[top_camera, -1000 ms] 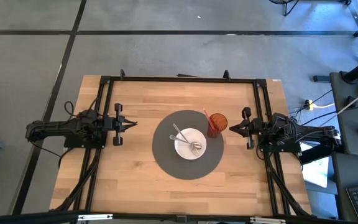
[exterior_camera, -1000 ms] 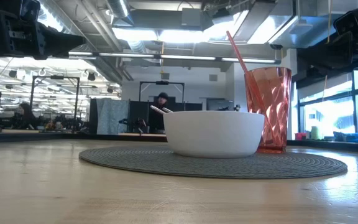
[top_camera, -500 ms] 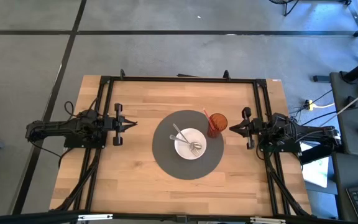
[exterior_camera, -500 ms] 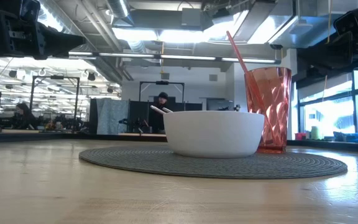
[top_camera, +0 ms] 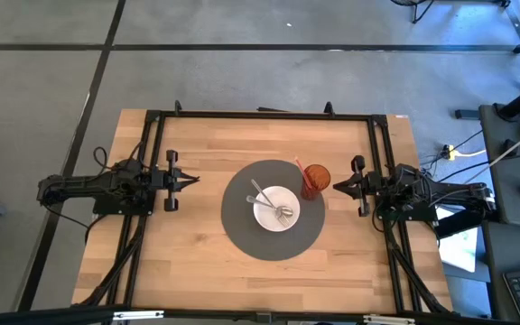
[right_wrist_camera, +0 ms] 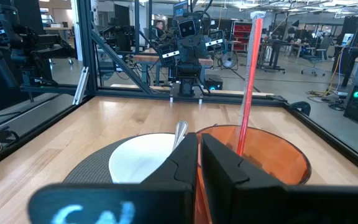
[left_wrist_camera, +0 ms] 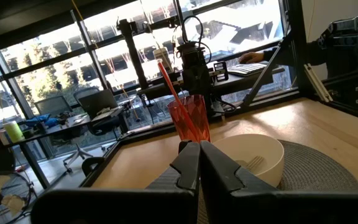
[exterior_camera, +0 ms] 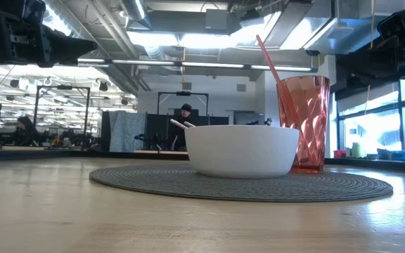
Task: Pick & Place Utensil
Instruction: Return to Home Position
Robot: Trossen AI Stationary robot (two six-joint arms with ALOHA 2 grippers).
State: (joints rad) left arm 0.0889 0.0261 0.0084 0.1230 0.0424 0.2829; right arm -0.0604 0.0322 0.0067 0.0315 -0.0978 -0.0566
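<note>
At the centre of the overhead frame, the silver fork (top_camera: 262, 193) lies in the white bowl (top_camera: 276, 208) on the round grey table mat (top_camera: 242, 230), its handle slanting over the rim toward the upper left; light, stiff and likely slick, it would best be pinched across that raised handle. At the mat's upper right edge the orange cup (top_camera: 316, 178) holds the orange straw (top_camera: 302, 168); the cup looks like thin faceted plastic, probably light and easily tipped, best taken by its wall. The left gripper (top_camera: 195, 180) at mid-left and the right gripper (top_camera: 335, 185) at mid-right point inward on low, level arms, each claw pressed together on nothing, the right one near the cup
</note>
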